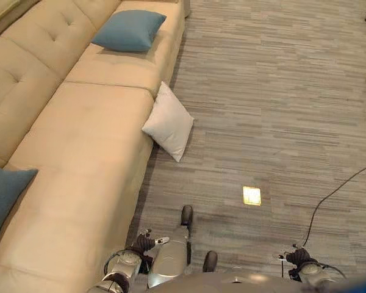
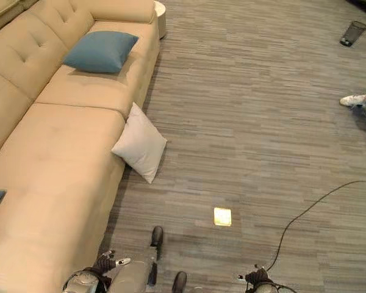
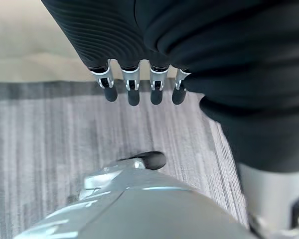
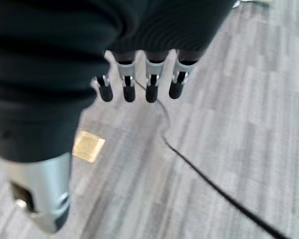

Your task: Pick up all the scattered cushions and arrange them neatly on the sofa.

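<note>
Left robot hand (image 3: 139, 89) and right robot hand (image 4: 139, 87): fingers straight, released, nothing held, high above the floor (image 1: 280, 122). White cushion (image 1: 169, 121) on the floor, leaning against the sofa (image 1: 79, 159) front edge. Blue cushion (image 1: 129, 30) on the far seat; second blue cushion (image 1: 3, 192) on the near seat. No legible print. Wide open floor to the right; yellow floor patch (image 1: 252, 195) near.

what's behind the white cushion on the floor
The white cushion leans on the beige sofa front, one corner on the grey floor. The sofa base behind it is hidden.
</note>
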Motion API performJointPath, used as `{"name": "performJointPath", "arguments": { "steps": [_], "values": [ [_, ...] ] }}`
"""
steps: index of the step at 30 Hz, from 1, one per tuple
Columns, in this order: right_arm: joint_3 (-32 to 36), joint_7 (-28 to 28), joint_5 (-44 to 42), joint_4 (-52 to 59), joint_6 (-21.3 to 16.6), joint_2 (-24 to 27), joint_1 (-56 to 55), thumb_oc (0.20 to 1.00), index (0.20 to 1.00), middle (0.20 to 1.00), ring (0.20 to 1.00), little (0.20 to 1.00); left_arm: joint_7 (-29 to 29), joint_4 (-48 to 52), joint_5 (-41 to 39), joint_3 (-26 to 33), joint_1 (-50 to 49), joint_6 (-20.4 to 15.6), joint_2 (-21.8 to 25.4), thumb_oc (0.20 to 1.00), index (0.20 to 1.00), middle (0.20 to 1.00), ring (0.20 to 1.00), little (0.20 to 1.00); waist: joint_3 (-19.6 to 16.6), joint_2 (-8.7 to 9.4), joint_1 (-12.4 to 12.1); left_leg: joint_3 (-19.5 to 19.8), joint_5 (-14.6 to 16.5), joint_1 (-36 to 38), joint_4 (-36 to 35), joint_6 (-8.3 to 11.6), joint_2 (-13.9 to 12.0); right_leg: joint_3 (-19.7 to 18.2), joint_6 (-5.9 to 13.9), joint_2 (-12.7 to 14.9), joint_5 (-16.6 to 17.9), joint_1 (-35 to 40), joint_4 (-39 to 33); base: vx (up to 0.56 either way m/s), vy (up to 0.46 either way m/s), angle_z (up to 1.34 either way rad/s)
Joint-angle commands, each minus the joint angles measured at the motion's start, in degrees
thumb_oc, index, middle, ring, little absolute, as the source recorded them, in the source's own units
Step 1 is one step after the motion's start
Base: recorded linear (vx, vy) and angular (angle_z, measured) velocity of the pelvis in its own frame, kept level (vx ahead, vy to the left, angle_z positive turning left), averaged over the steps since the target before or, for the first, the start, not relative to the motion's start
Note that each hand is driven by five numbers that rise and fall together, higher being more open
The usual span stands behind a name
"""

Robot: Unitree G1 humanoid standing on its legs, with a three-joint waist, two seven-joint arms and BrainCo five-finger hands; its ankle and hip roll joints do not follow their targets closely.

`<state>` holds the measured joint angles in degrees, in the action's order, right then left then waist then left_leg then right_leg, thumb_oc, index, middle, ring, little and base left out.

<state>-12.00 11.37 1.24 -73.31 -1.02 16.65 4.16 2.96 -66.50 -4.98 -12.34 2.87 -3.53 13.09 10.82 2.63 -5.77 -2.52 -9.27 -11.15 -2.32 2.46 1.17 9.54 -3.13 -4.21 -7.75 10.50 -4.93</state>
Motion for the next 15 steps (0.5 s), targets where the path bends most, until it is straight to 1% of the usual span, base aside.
{"name": "performJointPath", "arguments": {
  "steps": [1,2,3,4,5,6,7,8,9,11,12,13,14,15],
  "values": [
    [0.08,-0.25,0.99,3.39,-0.06,1.83,-1.9,1.0,1.0,1.0,1.0,1.0,0.85,2.41,1.14,-0.82,0.16,-0.7,0.16,1.0,1.0,1.0,1.0,1.0,-2.49,1.22,-1.7,-2.95,8.7,-1.03,8.59,-3.14,1.02,0.2,10.18,6.32,-0.48,-4.66,13.88,0.21,0.123,-0.87],
    [0.08,-0.25,0.99,3.39,-0.06,1.83,-1.9,1.0,1.0,1.0,1.0,1.0,0.85,2.41,1.14,-0.82,0.16,-0.7,0.16,1.0,1.0,1.0,1.0,1.0,-2.49,1.22,-1.71,-2.96,8.7,-1.03,8.59,-3.15,1.02,0.19,10.18,6.32,-0.49,-4.68,13.9,0.25,0.184,-0.75],
    [-0.63,-0.82,2.5,4.55,0.12,2.65,0.09,1.0,1.0,1.0,1.0,1.0,0.92,3.74,0.97,-1.01,0.87,-0.58,0.98,1.0,1.0,1.0,1.0,1.0,-0.84,-0.11,-0.09,-3.05,10.98,2.6,8.51,-5.35,1.47,0.75,15.06,9.16,7.77,-12.87,30.21,0.21,0.174,-0.35],
    [-1.0,-0.85,3.21,4.94,0.14,2.83,0.47,1.0,1.0,1.0,1.0,1.0,1.11,3.78,1.18,-1.19,1.16,-0.59,1.39,1.0,1.0,1.0,1.0,1.0,-0.31,-0.69,0.1,-3.2,11.4,3.31,8.45,-5.69,1.33,2.01,15.58,10.07,8.49,-14.67,33.25,0.27,0.205,-0.08],
    [-1.42,-1.01,3.65,5.27,0.05,2.93,0.82,1.0,1.0,1.0,1.0,1.0,1.27,3.88,1.14,-1.18,1.36,-0.68,1.7,1.0,1.0,1.0,1.0,1.0,0.11,-1.34,0.17,-3.36,11.88,4.54,7.94,-5.84,1.1,4.18,15.37,11.78,8.53,-16.35,34.83,0.23,0.074,0.0],
    [-1.53,-0.88,3.92,5.63,0.09,3.17,1.0,1.0,1.0,1.0,1.0,1.0,1.49,4.16,0.97,-1.1,1.53,-0.86,1.82,1.0,1.0,1.0,1.0,1.0,0.29,-2.17,0.44,-2.95,12.45,6.68,6.78,-5.71,1.03,7.93,13.98,14.13,7.34,-17.53,32.7,0.36,0.012,0.17],
    [-1.44,-0.84,4.0,5.52,0.2,3.58,1.4,1.0,1.0,1.0,1.0,1.0,1.46,3.95,0.83,-0.94,1.84,-0.94,1.79,1.0,1.0,1.0,1.0,1.0,0.27,-2.71,0.95,-2.3,12.83,8.41,5.48,-5.39,1.1,9.58,12.65,14.73,5.85,-19.02,28.23,0.38,-0.055,0.17],
    [-1.43,-0.79,4.05,5.54,0.21,3.67,1.66,1.0,1.0,1.0,1.0,1.0,1.52,3.58,1.03,-0.99,2.12,-0.99,1.76,1.0,1.0,1.0,1.0,1.0,0.39,-2.69,1.37,-2.11,13.14,9.13,5.08,-5.17,1.26,10.12,12.39,15.04,6.01,-19.56,25.12,0.38,-0.155,0.22],
    [-1.56,-0.84,4.17,5.63,0.18,3.99,1.74,1.0,1.0,1.0,1.0,1.0,1.59,2.81,1.4,-1.17,2.51,-1.13,1.64,1.0,1.0,1.0,1.0,1.0,0.93,-2.52,2.34,-1.37,13.83,10.21,4.83,-4.56,1.65,9.39,12.49,15.62,7.96,-21.16,18.69,0.3,-0.187,0.18],
    [-1.83,-0.81,4.94,5.41,0.4,4.18,1.83,1.0,1.0,1.0,1.0,1.0,1.61,1.91,2.12,-1.37,3.08,-1.31,1.37,1.0,1.0,1.0,1.0,1.0,1.37,-2.5,3.32,0.16,14.77,11.87,4.49,-3.76,1.92,5.84,13.54,15.37,10.86,-22.46,12.57,0.33,-0.229,0.58],
    [-1.83,-0.94,5.13,5.28,0.46,4.26,1.51,1.0,1.0,1.0,1.0,1.0,1.62,1.08,2.55,-1.45,3.17,-1.55,1.1,1.0,1.0,1.0,1.0,1.0,1.06,-2.13,3.86,0.96,15.8,13.12,4.34,-3.19,2.31,4.28,13.97,15.26,12.34,-22.36,9.56,0.35,-0.238,1.01],
    [-1.73,-0.86,5.08,5.12,0.35,4.3,1.27,1.0,1.0,1.0,1.0,1.0,1.8,0.63,2.66,-1.26,2.88,-1.61,0.82,1.0,1.0,1.0,1.0,1.0,0.67,-1.82,4.11,1.16,16.63,13.93,4.5,-3.0,2.43,4.21,13.9,15.37,13.3,-21.39,8.42,0.39,-0.291,1.1],
    [-1.79,-0.83,4.95,5.13,0.18,4.25,0.91,1.0,1.0,1.0,1.0,1.0,1.8,0.18,2.48,-1.27,2.5,-1.6,0.35,1.0,1.0,1.0,1.0,1.0,0.04,-1.76,4.24,1.51,17.41,14.28,5.51,-2.3,1.69,4.21,13.24,15.05,13.17,-20.53,8.41,0.36,-0.347,1.05],
    [-1.86,-0.82,4.61,5.01,-0.3,4.16,0.64,1.0,1.0,1.0,1.0,1.0,1.52,0.17,2.16,-1.14,2.07,-1.55,-0.01,1.0,1.0,1.0,1.0,1.0,-0.33,-1.72,3.92,2.2,17.99,14.14,7.97,-1.24,0.74,4.32,12.31,14.1,12.15,-19.24,8.62,0.34,-0.392,0.72]
  ]
}}
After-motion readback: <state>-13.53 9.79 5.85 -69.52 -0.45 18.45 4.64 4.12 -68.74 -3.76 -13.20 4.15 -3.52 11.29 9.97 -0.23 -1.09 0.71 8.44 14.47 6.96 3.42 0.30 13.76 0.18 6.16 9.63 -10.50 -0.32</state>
